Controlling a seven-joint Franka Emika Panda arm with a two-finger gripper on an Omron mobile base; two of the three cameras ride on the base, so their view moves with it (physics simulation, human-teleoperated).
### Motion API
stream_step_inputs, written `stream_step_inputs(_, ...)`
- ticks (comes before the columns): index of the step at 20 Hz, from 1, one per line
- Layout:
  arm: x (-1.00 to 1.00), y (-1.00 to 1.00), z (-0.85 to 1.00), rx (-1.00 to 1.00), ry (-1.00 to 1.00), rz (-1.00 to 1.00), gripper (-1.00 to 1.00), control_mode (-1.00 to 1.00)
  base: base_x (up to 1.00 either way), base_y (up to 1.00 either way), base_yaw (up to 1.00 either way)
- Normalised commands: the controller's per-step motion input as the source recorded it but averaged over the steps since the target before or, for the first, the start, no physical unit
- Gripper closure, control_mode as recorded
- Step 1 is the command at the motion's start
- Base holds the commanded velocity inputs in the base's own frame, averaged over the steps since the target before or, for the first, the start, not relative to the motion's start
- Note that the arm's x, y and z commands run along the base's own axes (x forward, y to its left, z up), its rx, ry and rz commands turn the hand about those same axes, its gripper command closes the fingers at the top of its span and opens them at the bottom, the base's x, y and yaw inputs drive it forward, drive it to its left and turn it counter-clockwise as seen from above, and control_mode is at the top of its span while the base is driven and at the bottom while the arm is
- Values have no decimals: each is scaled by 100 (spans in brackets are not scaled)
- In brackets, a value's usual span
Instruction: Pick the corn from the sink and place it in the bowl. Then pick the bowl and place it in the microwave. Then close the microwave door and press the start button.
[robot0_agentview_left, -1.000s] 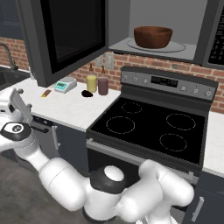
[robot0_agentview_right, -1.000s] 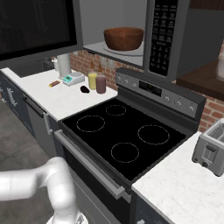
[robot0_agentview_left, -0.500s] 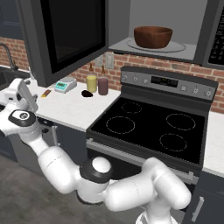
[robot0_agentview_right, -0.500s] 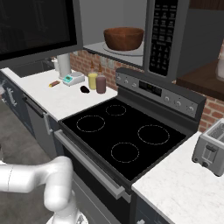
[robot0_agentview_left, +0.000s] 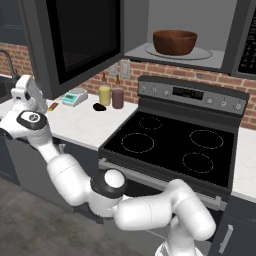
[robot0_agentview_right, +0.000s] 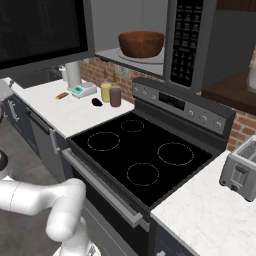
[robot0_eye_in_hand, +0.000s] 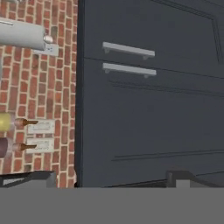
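Bowl (robot0_agentview_left: 174, 42) sits on turntable inside microwave (robot0_agentview_right: 200, 45); microwave door (robot0_agentview_left: 75, 37) swung open. Gripper (robot0_agentview_left: 26, 92) at 9 o'clock of the door, jaws spread, holding nothing.

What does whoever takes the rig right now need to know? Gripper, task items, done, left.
Gripper: at far left of the left base view, over the counter edge near the open door; open, nothing held.
Bowl: inside the microwave on the glass turntable. I can't tell whether the corn is in it; the rim hides the inside.
Microwave door: swung wide open to the left.
Done: bowl placed in the microwave.
Left: push the door shut, then press start on the keypad.
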Motion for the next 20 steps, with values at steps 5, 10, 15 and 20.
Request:
stream_step_inputs(5,5,-40,49,1,0,0,-100,-100,0,0,0)
stream_step_inputs(10,-14,-65,35,5,-2,0,-100,-100,0,0,0)
stream_step_inputs(15,-28,-83,33,9,-1,0,-100,-100,0,0,0)
stream_step_inputs(20,-43,-100,33,16,-1,0,-100,-100,0,0,0)
